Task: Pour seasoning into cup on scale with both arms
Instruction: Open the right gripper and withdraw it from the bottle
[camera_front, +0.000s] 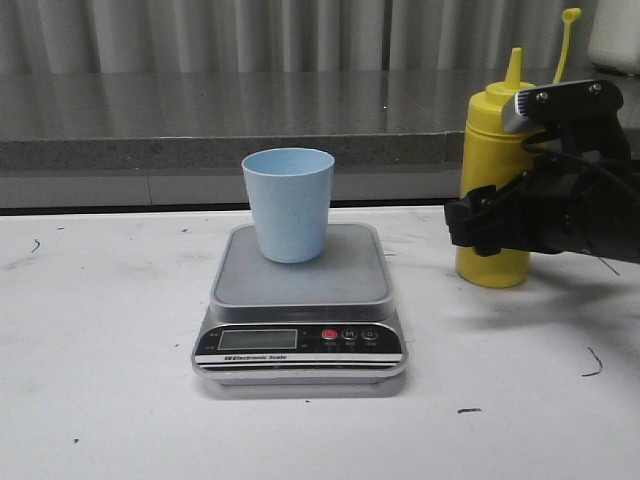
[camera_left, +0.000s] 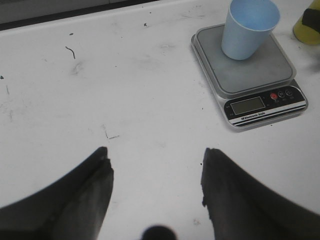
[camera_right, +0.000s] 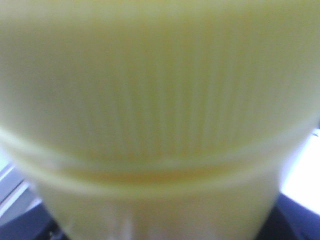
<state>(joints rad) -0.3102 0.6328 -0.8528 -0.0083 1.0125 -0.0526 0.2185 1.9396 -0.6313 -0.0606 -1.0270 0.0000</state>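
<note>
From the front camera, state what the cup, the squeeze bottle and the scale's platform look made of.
Cup: matte light blue plastic, seemingly; no glaze shine.
Squeeze bottle: yellow plastic, slightly glossy, with ribbed cap.
Scale platform: probably brushed steel; dull grey sheen.

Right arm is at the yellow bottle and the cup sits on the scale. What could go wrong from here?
1. The right gripper is around the seasoning bottle, but the fingers' contact is hidden; a loose grip could slip on lifting.
2. The bottle's cap hangs open, so tilting early may spill.
3. The cup stands unheld on the scale; the left gripper is open, away from it, so a nudge could topple it.
</note>
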